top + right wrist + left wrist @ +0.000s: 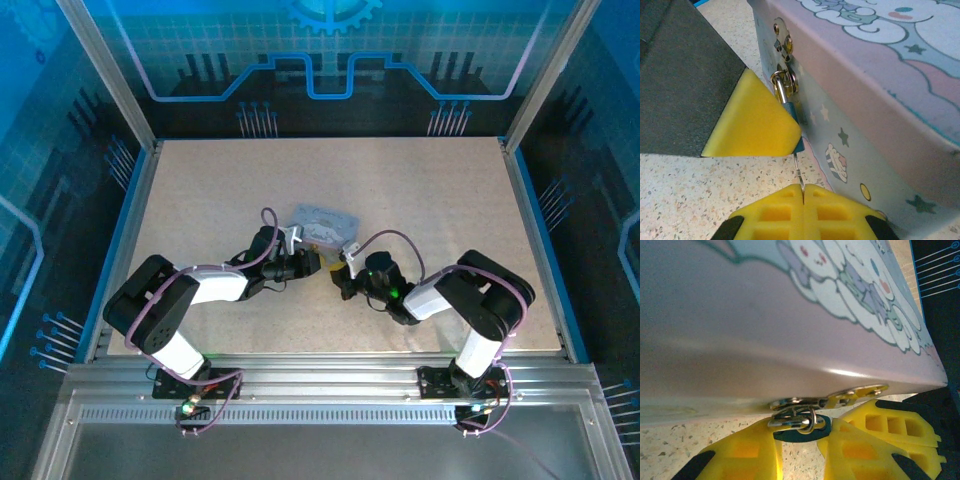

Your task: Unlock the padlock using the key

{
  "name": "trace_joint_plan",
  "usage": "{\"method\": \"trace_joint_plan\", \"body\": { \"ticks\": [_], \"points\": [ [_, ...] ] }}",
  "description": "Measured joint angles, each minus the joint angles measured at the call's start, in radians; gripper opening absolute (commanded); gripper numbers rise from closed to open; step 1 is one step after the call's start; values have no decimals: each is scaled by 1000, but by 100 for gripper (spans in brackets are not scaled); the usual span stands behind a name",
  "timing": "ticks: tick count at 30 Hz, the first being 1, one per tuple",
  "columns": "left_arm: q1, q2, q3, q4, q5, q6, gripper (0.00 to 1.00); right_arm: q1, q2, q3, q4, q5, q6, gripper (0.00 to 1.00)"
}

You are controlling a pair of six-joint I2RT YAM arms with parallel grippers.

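Lavender tin (880,100), padlock (792,113) on hasp (782,37).
We see left claw (800,440) pinching padlock, mostly hidden; right claw (802,192) clamped on key (798,172), just shaft showing.

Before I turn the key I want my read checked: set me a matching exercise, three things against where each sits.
1. padlock
2. key
3. tin

A. pinched in the right gripper
B. flat on the table, cartoon lid up
C. on the hasp, gripped by the left gripper

Pairs: 1-C, 2-A, 3-B.
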Motion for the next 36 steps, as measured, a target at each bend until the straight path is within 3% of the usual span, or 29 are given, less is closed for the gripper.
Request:
{"method": "trace_joint_plan", "body": {
  "ticks": [15,36],
  "points": [
    [-6,-8,4,0,-8,-1,19,-6,12,7,15,-11,11,2],
    [-13,-17,11,1,-16,-24,20,-60,11,45,-11,-129,56,2]
  ]
}}
